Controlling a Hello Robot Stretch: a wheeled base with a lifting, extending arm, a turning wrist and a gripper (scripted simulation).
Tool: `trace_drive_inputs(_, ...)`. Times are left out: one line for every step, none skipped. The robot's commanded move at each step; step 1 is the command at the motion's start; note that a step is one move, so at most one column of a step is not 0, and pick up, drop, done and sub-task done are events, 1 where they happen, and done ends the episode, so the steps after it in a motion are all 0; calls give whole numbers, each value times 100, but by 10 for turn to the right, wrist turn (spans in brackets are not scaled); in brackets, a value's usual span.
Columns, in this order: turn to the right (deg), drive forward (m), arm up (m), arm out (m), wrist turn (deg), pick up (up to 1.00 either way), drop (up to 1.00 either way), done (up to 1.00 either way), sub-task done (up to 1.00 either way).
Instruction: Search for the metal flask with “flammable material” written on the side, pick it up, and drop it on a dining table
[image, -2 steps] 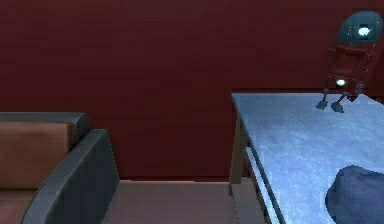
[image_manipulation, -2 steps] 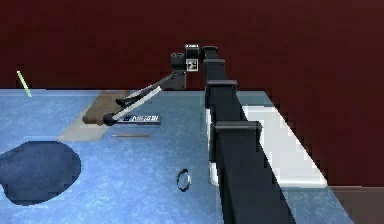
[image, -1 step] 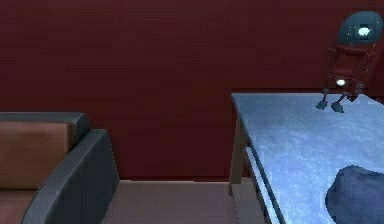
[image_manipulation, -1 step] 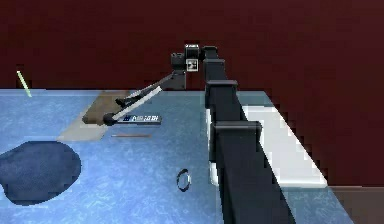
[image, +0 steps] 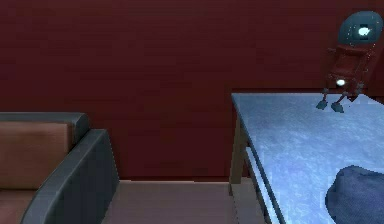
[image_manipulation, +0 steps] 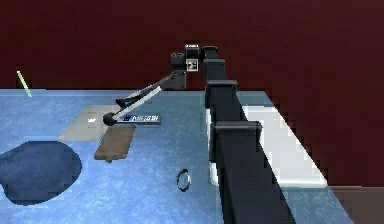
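Note:
In the arm side view the dark arm (image_manipulation: 228, 120) rises from the bottom edge over a blue tabletop (image_manipulation: 150, 185). Its gripper (image_manipulation: 112, 114) reaches left and down from the white squares (image_manipulation: 190, 58). The fingers end by a small silvery-blue flat thing (image_manipulation: 143, 119), which lies on a brown board (image_manipulation: 115, 142) beside a grey mat (image_manipulation: 82, 127). With these lying at the gripper's far end, I cannot tell whether it holds anything.
A dark blue lump (image_manipulation: 38, 170), a small ring (image_manipulation: 183, 180) and a thin yellow stick (image_manipulation: 22, 82) lie on the table. In the forward view a red robot-like figure (image: 350, 60) stands on the table (image: 300, 130). A dark armchair (image: 60, 170) sits low at the left, before a dark red wall (image: 150, 70).

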Motion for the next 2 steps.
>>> trace_drive_inputs(0,0,0,-10,0,0,0,0,0)
trace_drive_inputs(0,0,0,0,0,0,0,100,0)
